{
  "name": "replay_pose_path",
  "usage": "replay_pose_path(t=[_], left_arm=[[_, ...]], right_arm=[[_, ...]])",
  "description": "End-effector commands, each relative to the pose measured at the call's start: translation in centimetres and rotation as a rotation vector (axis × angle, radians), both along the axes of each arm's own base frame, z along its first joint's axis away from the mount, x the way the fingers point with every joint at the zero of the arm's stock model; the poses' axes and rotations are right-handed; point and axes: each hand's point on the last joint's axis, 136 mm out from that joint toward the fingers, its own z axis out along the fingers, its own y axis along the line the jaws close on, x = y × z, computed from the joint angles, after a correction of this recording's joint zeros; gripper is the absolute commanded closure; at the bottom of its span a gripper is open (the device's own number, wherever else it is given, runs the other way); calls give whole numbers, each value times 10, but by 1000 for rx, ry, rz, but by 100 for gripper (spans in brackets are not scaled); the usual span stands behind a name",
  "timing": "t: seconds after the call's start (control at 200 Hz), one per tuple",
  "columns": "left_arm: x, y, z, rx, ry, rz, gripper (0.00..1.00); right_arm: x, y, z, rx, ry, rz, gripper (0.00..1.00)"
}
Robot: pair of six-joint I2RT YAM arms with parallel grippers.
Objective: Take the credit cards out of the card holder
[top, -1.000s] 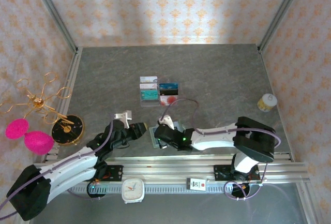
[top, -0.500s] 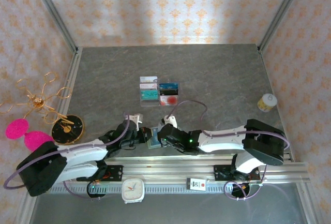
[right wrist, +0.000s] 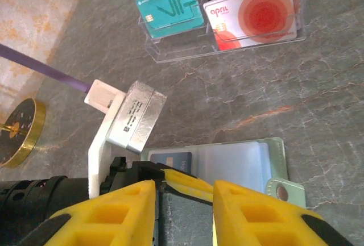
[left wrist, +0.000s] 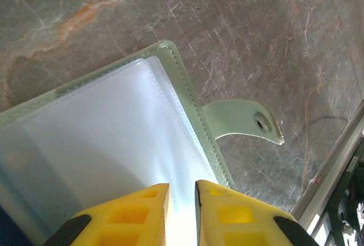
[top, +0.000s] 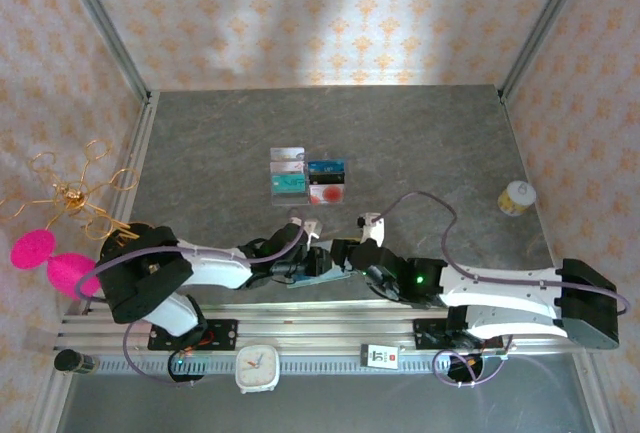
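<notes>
The sage-green card holder point(left wrist: 187, 104) lies open near the table's front edge, its snap tab point(left wrist: 250, 122) pointing away. My left gripper point(left wrist: 182, 209) is part open over one of its clear sleeves. In the right wrist view the card holder point(right wrist: 242, 158) shows a blue credit card point(right wrist: 173, 159) in its left sleeve, with the left fingers point(right wrist: 193, 184) resting on it. My right gripper point(right wrist: 183, 200) hovers just above with jaws apart; a blue-grey flat surface fills the gap. From above, left gripper point(top: 310, 261) and right gripper point(top: 342, 256) meet over the card holder point(top: 316, 279).
A clear stand of white, teal, dark and red-and-white cards point(top: 307, 176) sits mid-table. A yellow-lidded jar point(top: 517, 197) stands at the right. A gold stand on a black disc point(top: 130, 248) and pink pom-poms point(top: 35, 248) are at the left. A white clock point(top: 257, 365) sits below the rail.
Both arms have moved along the front edge, the left gripper lower and the right higher, their wrists now meeting over the card holder. The right jaws have gone from shut to apart.
</notes>
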Motion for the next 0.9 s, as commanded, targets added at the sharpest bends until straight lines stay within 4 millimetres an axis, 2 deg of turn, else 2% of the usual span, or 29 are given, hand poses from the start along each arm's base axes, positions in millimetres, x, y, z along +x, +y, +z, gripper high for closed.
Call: replay_pose_path(t=[0.0, 0.06, 0.205, 0.24, 0.305, 0.405, 0.516, 0.701, 0.891], left_arm=[[2, 7, 20, -20, -57, 26, 75], [3, 25, 24, -16, -74, 91, 76], [2, 75, 20, -21, -77, 225, 89], [2, 85, 15, -12, -69, 245, 90], [0, 94, 10, -12, -61, 257, 91], [-2, 99, 2, 12, -54, 257, 94], [0, 99, -1, 14, -58, 255, 95], [2, 98, -11, 56, -50, 242, 99], [0, 101, -24, 109, -27, 232, 100]], right_arm=[[0, -3, -5, -16, 3, 19, 73], [-2, 12, -2, 16, 22, 101, 75], [-7, 48, -2, 51, 78, 275, 81], [-9, 57, -10, 37, 106, 315, 81], [-13, 73, -18, 39, 160, 381, 82], [-15, 86, -38, 51, 253, 430, 83], [-11, 89, -56, 42, 311, 427, 83], [1, 76, -82, 1, 379, 337, 83], [1, 67, -96, -27, 408, 309, 82]])
